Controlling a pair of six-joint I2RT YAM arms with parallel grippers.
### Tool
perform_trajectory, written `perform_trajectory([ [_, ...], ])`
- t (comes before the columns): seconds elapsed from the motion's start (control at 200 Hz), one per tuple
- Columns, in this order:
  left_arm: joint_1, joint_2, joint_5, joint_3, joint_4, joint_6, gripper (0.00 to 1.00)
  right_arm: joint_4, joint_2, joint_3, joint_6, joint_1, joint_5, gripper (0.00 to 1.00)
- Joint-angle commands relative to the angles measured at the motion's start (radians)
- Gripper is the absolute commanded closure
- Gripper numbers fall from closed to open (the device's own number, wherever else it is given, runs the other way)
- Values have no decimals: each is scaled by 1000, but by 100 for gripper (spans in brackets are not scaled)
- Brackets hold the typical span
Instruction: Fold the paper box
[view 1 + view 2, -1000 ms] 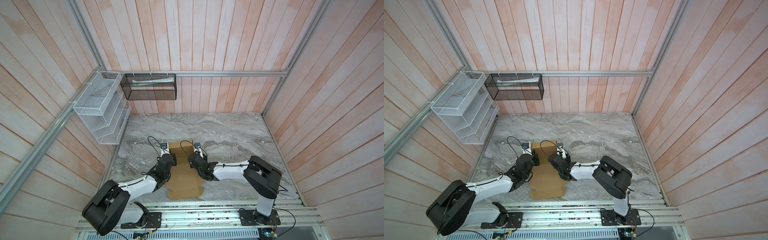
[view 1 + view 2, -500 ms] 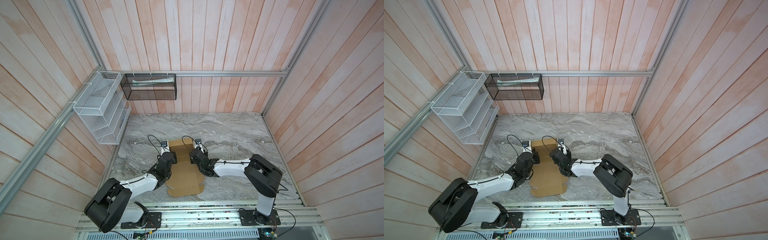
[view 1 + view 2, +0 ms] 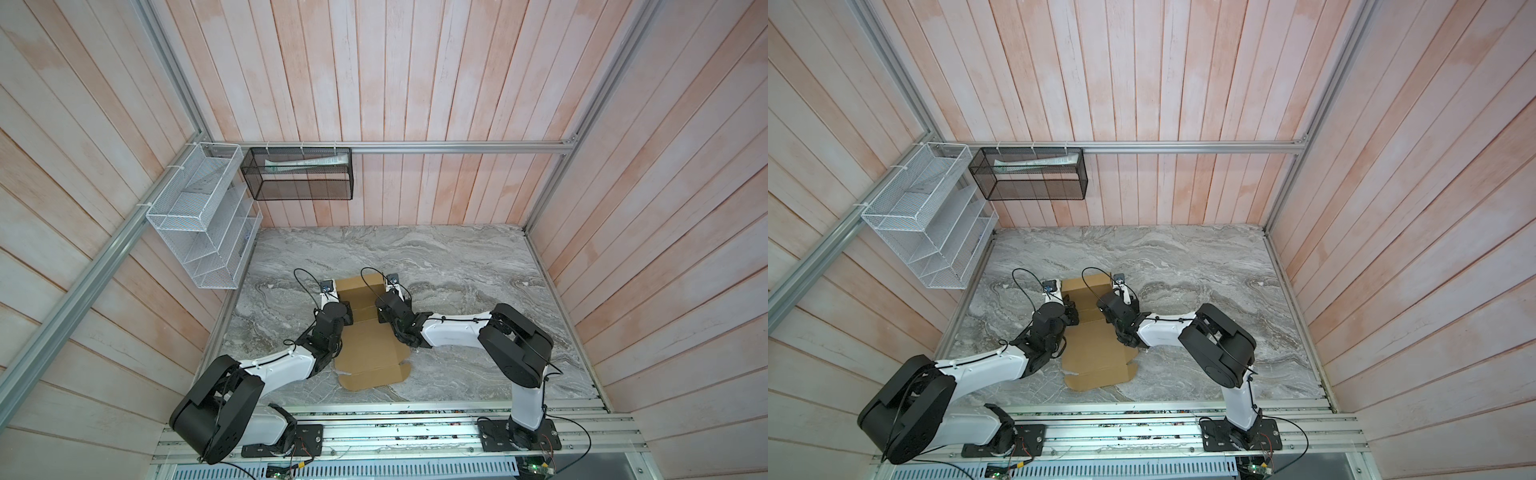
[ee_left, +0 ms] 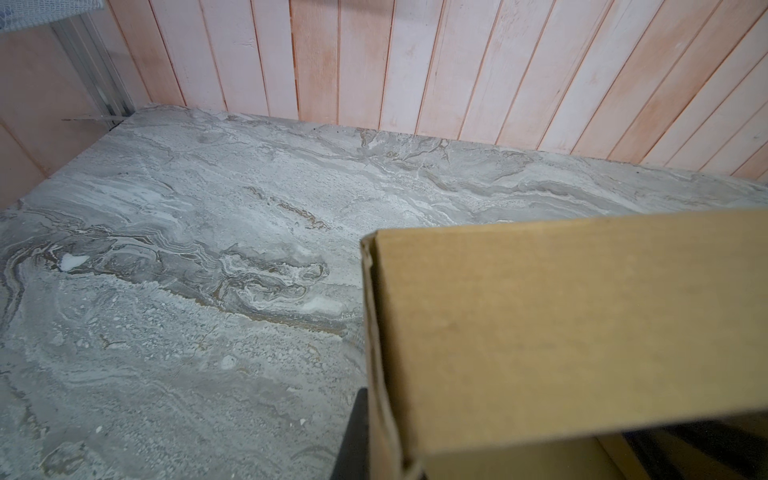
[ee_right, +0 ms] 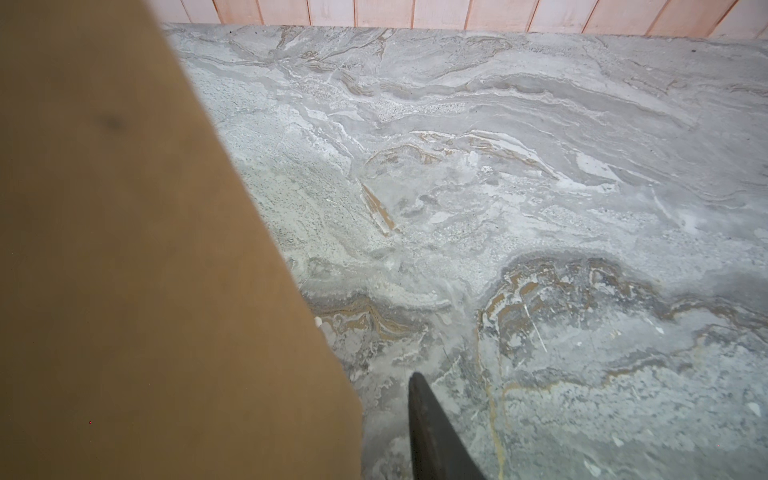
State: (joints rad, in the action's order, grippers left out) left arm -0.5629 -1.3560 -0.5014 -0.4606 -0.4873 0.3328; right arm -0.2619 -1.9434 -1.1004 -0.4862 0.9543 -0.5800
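Observation:
The paper box (image 3: pixel 365 349) (image 3: pixel 1092 349) is a brown cardboard sheet lying in the middle of the marble table, its far end folded up. My left gripper (image 3: pixel 348 316) is at its left side and is shut on the raised side wall (image 4: pixel 561 311). One black finger (image 4: pixel 353 436) shows outside that wall. My right gripper (image 3: pixel 384 316) straddles the right side wall (image 5: pixel 124 249). Its visible finger (image 5: pixel 432 436) stands a small gap away from the cardboard, so this gripper is open. The cardboard hides the second finger.
A white wire rack (image 3: pixel 203 216) hangs on the left wall and a black mesh basket (image 3: pixel 297 174) on the back wall. Bare marble table (image 3: pixel 457 270) stretches to the right and behind the box. The arms' base rail (image 3: pixel 395 432) runs along the front edge.
The box's near end has slid a little toward the back wall. The right gripper's jaws have narrowed around the right side wall. The left gripper keeps its grip.

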Motion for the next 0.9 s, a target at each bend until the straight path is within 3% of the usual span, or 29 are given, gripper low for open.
perform_trajectory([
  [0.0,1,-8,6,-29,-29,-10,100,20,-25,-23,0,-6,1,72],
  [0.44,1,-3,8,-30,-24,-9,100,36,-35,-38,6,-7,6,87],
  [0.675,3,-7,8,-34,-10,-7,100,28,14,-11,-12,-6,30,66],
  [0.895,10,-22,17,-63,53,6,100,42,154,69,-8,4,68,59],
])
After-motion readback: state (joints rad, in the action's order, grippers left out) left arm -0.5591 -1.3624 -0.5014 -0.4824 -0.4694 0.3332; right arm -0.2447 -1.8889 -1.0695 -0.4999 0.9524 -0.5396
